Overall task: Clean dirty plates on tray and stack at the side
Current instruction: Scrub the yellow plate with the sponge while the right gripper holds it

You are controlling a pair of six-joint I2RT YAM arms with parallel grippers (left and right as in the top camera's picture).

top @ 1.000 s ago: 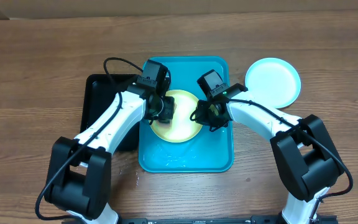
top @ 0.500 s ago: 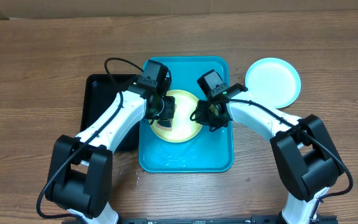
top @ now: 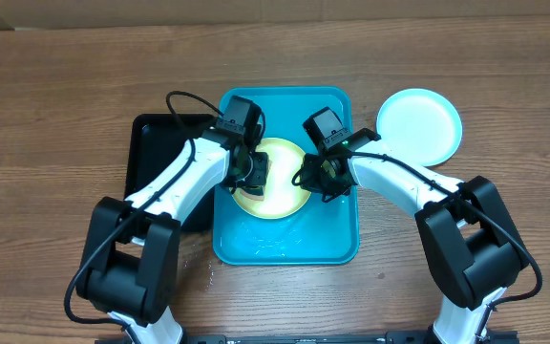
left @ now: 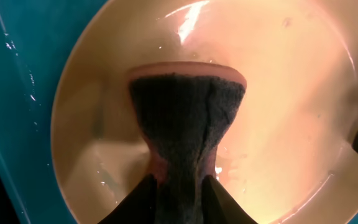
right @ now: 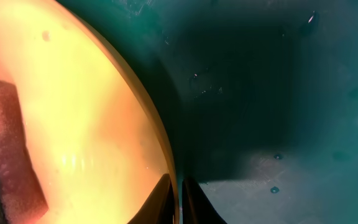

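A pale yellow-green plate [top: 273, 189] lies in the turquoise tray [top: 337, 239]. My left gripper [top: 254, 172] is shut on a sponge [left: 188, 118], dark scouring side up with a pink edge, and presses it on the plate's [left: 278, 93] wet inner face. My right gripper [top: 311, 178] is shut on the plate's right rim [right: 166, 146], one finger inside and one outside. In the right wrist view the sponge [right: 5, 143] shows at the left, on the plate [right: 73, 112]. A light blue plate [top: 419, 124] rests on the table to the right of the tray.
A black rectangular tray [top: 156, 158] sits against the turquoise tray's left side, partly under my left arm. Water drops and a wet patch [top: 270, 239] lie on the turquoise tray's floor [right: 278, 93]. The wooden table [top: 65, 86] lies all around.
My left wrist has shifted slightly downward with the sponge on the plate. The right arm and the plates have not moved.
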